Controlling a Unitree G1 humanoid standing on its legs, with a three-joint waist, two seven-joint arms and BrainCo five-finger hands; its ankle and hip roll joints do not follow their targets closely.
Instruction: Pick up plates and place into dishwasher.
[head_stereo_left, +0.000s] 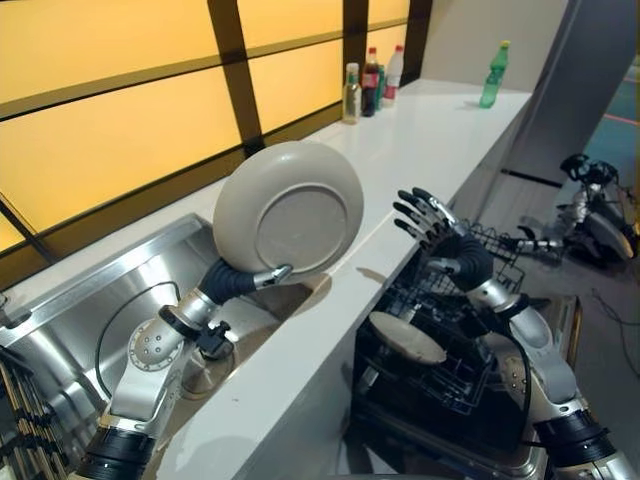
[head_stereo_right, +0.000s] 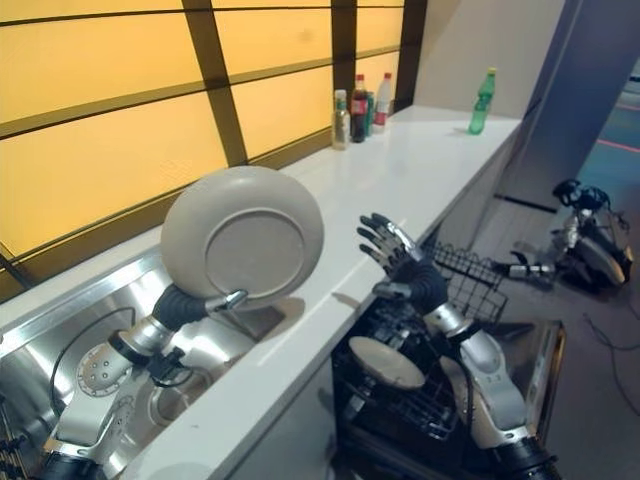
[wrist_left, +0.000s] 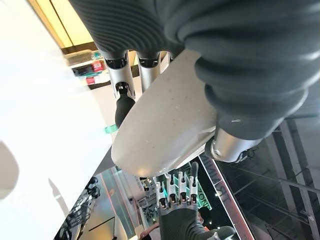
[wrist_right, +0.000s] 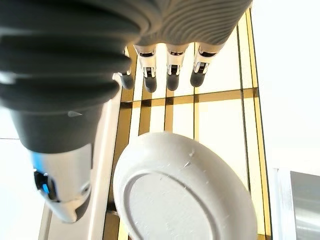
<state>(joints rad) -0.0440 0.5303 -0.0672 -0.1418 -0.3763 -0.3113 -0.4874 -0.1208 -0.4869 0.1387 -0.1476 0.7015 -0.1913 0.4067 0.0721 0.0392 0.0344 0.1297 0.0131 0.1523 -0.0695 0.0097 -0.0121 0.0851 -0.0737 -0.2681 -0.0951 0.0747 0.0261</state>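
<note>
left hand (head_stereo_left: 262, 278) clamped on a pale plate (head_stereo_left: 288, 208), raised on edge above the sink (head_stereo_left: 120, 275) for handover toward the dishwasher rack.
countertop (head_stereo_left: 420, 140), white, runs from 7 to 1 o'clock; the sink lies at 9 o'clock, the open dishwasher rack (head_stereo_left: 440, 350) at 4 o'clock with one plate in the rack (head_stereo_left: 405, 337) already lying there. right hand (head_stereo_left: 432, 225), fingers straight and spread apart, waits at 3 o'clock of the held plate, near but not touching. to do the step well: keep the plate on edge, carry it across the counter lip toward the spread hand, and release only once that hand has closed on the rim. most bottles (head_stereo_left: 368, 80) stand close together at 12 o'clock.
</note>
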